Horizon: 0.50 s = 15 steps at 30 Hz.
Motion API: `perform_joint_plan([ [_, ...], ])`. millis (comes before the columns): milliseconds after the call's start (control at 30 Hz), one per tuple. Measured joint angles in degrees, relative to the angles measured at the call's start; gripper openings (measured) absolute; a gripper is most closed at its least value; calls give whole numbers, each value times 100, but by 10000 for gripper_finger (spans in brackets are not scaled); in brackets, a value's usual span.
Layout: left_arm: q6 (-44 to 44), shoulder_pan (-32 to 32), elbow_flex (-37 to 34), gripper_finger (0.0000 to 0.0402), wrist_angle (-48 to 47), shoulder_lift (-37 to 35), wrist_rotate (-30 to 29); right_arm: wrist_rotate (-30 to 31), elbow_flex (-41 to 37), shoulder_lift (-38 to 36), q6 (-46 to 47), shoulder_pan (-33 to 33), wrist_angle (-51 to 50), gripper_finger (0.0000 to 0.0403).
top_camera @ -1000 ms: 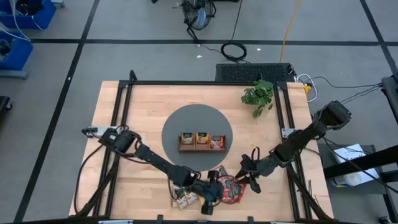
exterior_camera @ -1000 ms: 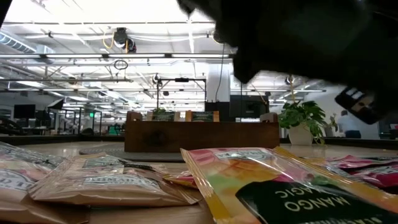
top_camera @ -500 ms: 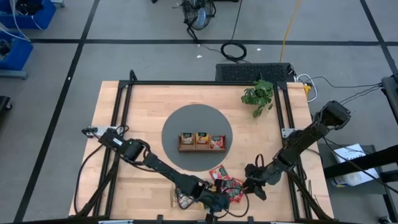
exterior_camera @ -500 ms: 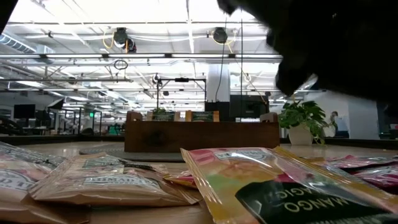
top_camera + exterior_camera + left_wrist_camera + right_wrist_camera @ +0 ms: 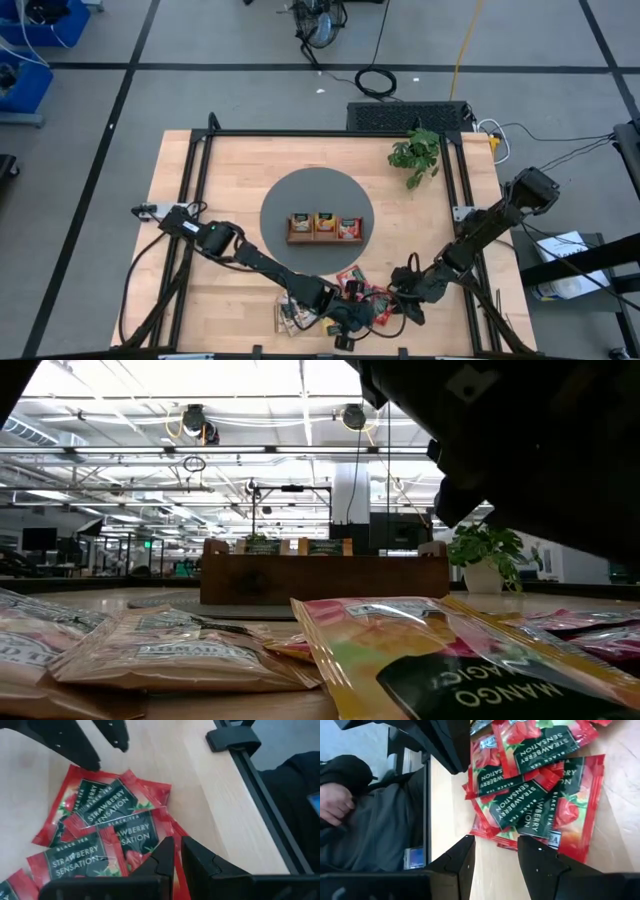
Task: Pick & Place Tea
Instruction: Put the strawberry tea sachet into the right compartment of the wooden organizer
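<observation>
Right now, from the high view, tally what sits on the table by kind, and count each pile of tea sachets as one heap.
Wooden tray: 1
Round grey mat: 1
Potted plant: 1
Red sachet heap: 1
Paler sachet heap: 1
Yellow sachet heap: 1
Total: 6

Workshop interior, grey floor
Grey floor (image 5: 200, 100) crossed by dark tape lines; coiled black cable (image 5: 376, 81); yellow cord (image 5: 466, 40); blue bins (image 5: 22, 60); ceiling strip lights (image 5: 180, 452) over distant dark racking; potted plant (image 5: 486, 555)
</observation>
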Motion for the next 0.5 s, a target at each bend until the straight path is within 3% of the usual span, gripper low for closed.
perform_joint_plan([
  [500, 1, 156, 2, 37, 48, 212, 352, -13, 0, 365, -99, -91, 138, 137],
])
